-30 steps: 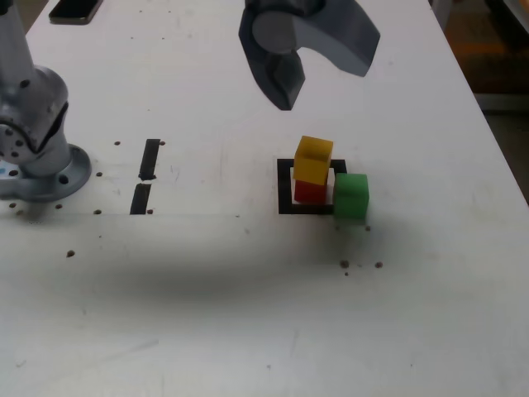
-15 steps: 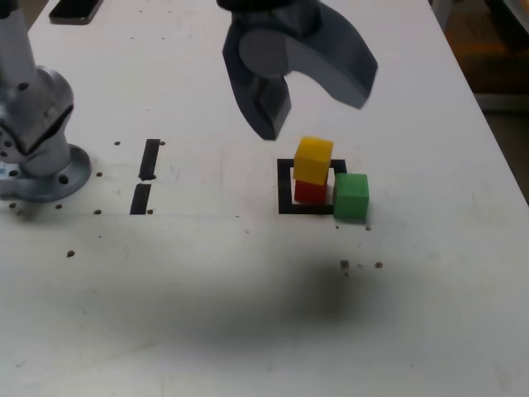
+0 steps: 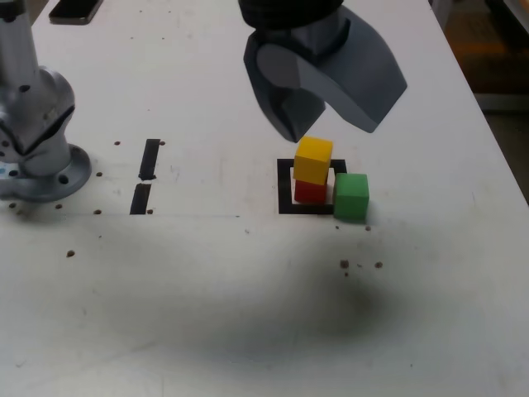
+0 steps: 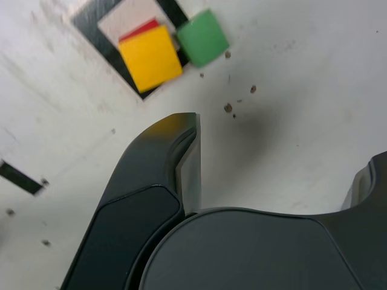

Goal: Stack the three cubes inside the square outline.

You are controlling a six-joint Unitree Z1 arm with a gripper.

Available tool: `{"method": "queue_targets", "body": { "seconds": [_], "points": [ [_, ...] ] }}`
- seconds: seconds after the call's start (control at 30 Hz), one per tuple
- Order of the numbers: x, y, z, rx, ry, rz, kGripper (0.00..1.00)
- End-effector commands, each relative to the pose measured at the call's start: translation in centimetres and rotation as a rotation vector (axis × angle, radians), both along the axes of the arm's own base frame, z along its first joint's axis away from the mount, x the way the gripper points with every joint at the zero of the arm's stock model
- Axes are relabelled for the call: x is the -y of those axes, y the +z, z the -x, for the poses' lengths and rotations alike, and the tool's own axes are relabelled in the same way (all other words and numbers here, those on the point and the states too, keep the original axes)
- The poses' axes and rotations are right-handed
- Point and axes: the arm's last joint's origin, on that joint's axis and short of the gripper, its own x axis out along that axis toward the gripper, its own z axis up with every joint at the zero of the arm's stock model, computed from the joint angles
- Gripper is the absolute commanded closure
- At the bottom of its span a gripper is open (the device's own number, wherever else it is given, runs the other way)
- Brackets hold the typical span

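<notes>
Exterior view, near to far: the near half of the white table [image 3: 248, 331] is bare except for a soft dark shadow and a few small holes [image 3: 361, 265] at about 5 o'clock from the cubes, so there is open room here. Green cube [image 3: 351, 196] sits on the table at 3 o'clock of the stack, touching or just beside it, on the outline's right edge and mostly outside it. Yellow cube [image 3: 313, 160] rests on the red cube [image 3: 310, 191], slightly skewed; the wrist view shows a red sliver past one yellow edge. Red cube stands inside the square outline [image 3: 285, 186], closer to its left edge, with white floor free on the exterior view's right side. Two short black tape strips [image 3: 146, 175] lie end to end at 9 o'clock, and the arm base [image 3: 37, 141] is beyond them near the table's left edge. Gripper [image 3: 331, 124] hovers above and behind the stack at 12 o'clock, jaws spread wide, nothing between them, not touching any cube. A dark flat object [image 3: 74, 8] lies at the far left edge.
</notes>
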Motion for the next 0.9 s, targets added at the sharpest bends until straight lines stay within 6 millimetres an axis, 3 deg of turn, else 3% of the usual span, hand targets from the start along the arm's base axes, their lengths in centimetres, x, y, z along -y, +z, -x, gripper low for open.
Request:
{"method": "queue_targets", "body": {
  "seconds": [0.0, 0.2, 0.47, 0.87],
  "points": [
    [0.0, 0.2, -0.3, 0.016, -0.144, -0.065, 0.05],
    [-0.2, -0.4, -1.0, 0.017, -0.37, -0.25, 0.05],
    [0.7, -1.6, -1.0, -0.01, -0.535, -0.463, 0.05],
    [3.6, -2.5, -1.9, -0.008, -0.646, -0.538, 0.05]
  ]
}}
